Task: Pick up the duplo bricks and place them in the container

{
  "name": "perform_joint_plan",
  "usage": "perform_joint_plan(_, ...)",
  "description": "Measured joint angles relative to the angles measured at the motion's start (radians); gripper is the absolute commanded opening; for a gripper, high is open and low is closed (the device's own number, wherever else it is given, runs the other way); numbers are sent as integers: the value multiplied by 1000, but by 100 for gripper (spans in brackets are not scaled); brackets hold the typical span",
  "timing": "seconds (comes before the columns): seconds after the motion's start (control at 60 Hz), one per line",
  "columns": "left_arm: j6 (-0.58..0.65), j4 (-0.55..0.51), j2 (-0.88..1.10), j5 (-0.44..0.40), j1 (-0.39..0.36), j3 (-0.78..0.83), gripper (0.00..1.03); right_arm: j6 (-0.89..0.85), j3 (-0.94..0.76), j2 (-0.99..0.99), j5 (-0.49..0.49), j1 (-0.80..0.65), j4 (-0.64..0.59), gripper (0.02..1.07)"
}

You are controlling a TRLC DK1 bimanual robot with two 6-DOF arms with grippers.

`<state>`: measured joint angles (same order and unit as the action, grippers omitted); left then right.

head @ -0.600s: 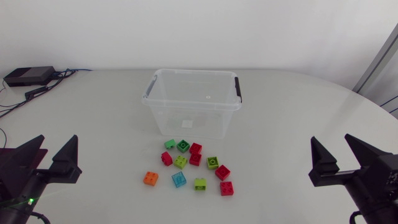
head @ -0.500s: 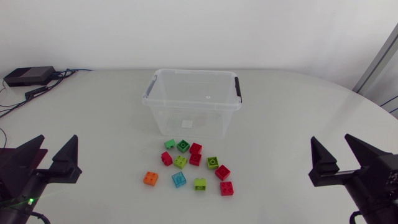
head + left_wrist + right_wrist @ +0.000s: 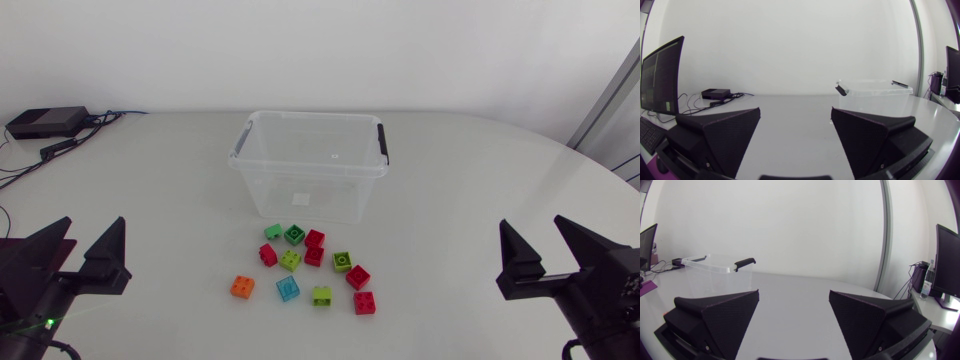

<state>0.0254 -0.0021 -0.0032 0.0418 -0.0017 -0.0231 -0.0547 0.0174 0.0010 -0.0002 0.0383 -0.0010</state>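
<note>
Clear plastic, the container (image 3: 300, 180) shows in every view, standing mid-counter (image 3: 480, 170), but only the head view shows the bricks (image 3: 310, 265), all scattered on the counter just before it, while the left fingers (image 3: 108, 258) and right fingers (image 3: 520, 268) hover at the near corners, spread wide and holding nothing.

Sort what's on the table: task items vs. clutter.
Job:
- duplo bricks, loose in front of the container
- clear container

Lying about:
- black box with its cables, far left of the container
</note>
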Motion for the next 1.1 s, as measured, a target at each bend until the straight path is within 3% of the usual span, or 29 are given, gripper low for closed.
perform_joint_plan(0.4,0,0,39,0,2,-44,99,0,1,0,0,22,4,102)
perform_joint_plan(0.6,0,-9,280,0,-11,-212,99,0,68,87,0,49,8,102)
perform_joint_plan(0.867,0,-73,586,-2,-130,-372,96,2,243,426,-26,69,25,102)
perform_joint_plan(1.1,60,-220,919,-19,-190,-537,96,3,307,633,-103,104,-30,102)
